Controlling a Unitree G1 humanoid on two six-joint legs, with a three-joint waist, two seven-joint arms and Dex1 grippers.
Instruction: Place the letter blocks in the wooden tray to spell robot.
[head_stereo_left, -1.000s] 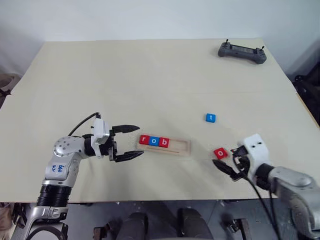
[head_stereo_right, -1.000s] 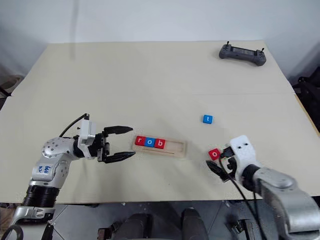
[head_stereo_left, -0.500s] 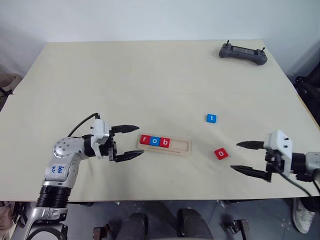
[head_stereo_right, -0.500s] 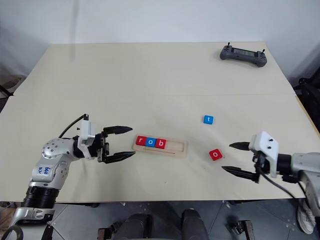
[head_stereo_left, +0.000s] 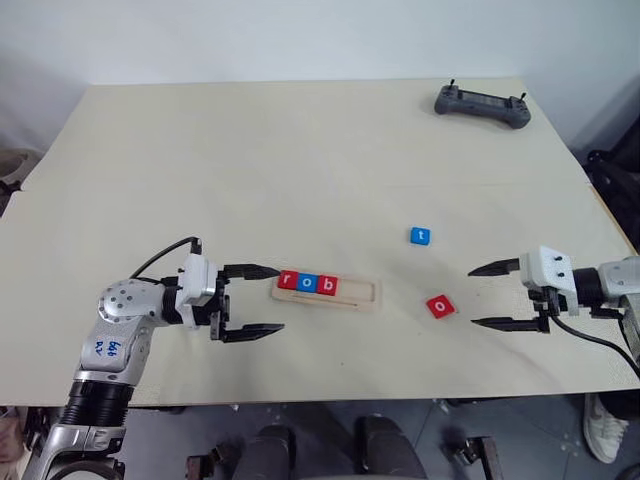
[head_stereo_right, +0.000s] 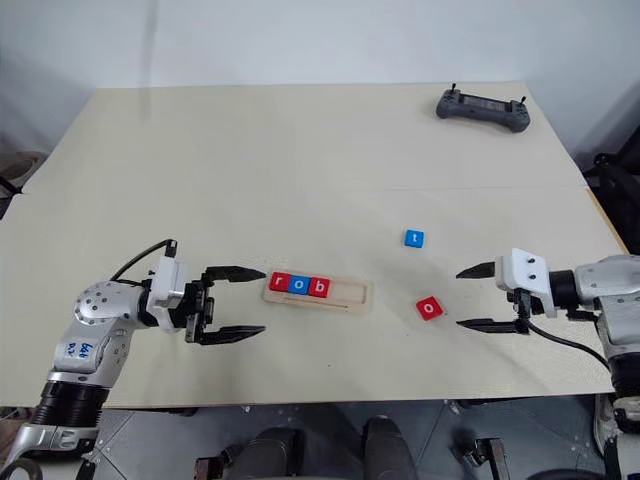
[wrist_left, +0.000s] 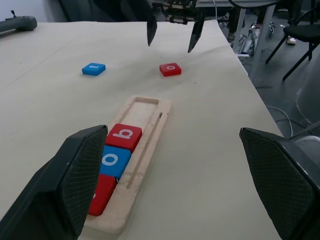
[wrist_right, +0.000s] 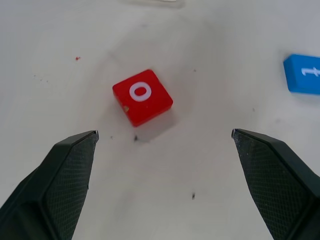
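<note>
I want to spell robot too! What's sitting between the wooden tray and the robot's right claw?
The red o block lies on the table between the wooden tray and the right gripper, seen from the head camera.

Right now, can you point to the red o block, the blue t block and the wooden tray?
red o block (wrist_right: 142, 96), right wrist view, top face by the white letter.
blue t block (head_stereo_left: 420, 236), left eye view, top face.
wooden tray (head_stereo_left: 361, 292), left eye view, bare groove.
</note>
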